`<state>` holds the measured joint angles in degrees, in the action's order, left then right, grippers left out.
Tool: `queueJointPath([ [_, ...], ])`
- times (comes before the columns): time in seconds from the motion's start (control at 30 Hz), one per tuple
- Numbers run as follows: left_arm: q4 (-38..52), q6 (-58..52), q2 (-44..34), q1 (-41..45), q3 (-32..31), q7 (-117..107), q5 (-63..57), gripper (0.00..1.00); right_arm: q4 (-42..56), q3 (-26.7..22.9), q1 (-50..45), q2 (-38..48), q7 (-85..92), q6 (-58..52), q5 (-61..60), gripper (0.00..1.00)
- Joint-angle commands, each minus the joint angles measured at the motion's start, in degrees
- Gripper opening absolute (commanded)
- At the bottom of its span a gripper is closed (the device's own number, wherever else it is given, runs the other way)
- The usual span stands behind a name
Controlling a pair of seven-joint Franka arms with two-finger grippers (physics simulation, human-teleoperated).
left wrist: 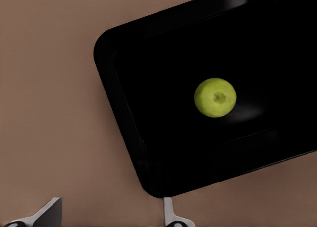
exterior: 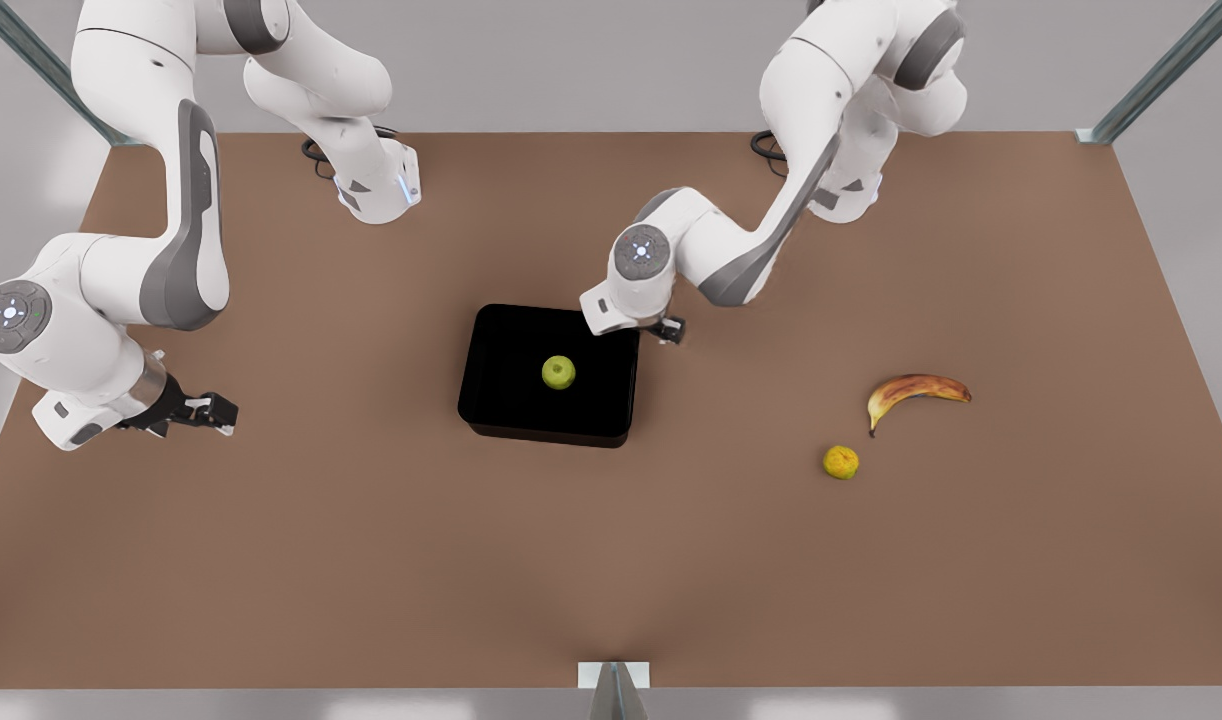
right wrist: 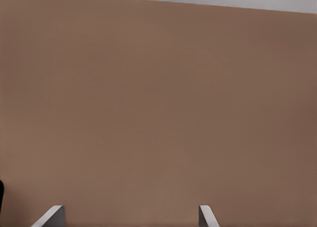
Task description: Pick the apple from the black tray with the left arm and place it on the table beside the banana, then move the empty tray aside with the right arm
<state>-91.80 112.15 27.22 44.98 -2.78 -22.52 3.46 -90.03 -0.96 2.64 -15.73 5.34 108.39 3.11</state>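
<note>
Yellow-green apple (exterior: 558,372), glossy black tray (exterior: 501,400), brown-blotched banana (exterior: 916,391).

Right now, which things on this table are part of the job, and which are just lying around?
Part of the job:
apple in the black tray
banana
table
left gripper, open by the tray's corner
right gripper, open, waiting

Lying about:
yellow-orange fruit near the banana

Left gripper (exterior: 670,331): fingers (left wrist: 171,214) spread, wrist bent low from a folded arm; right gripper (exterior: 209,412): fingers (right wrist: 207,216) spread, pointing sideways, arm waiting
</note>
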Motion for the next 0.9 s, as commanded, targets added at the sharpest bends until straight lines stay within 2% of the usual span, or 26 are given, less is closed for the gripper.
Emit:
queueJointPath([
  [0.0, 0.8, 18.0, 1.6, 2.4, -0.3, -57.0, -2.4, 1.00, 0.0, 0.0, 0.0, 0.0, -0.2, 0.2, 0.0, 1.00],
  [0.07, 8.3, 14.1, 6.6, 4.6, -0.3, -61.1, -7.8, 1.00, 0.0, 0.0, 0.0, 0.0, -0.2, 0.2, 0.0, 1.00],
  [0.33, 12.7, 19.1, 15.1, 6.9, -0.3, -63.4, -9.8, 1.00, 0.0, 0.0, 0.0, -0.4, -0.2, 0.3, -0.1, 1.00],
  [0.67, 13.6, 24.1, 21.0, 7.8, -0.1, -62.9, -14.1, 1.00, 0.1, 0.0, 0.0, -0.4, -0.1, 0.2, -0.1, 1.00],
  [0.87, 12.6, 25.1, 21.8, 8.3, -0.1, -63.1, -17.2, 1.00, 0.1, 0.0, 0.0, -0.4, -0.2, 0.3, -0.2, 1.00],
])
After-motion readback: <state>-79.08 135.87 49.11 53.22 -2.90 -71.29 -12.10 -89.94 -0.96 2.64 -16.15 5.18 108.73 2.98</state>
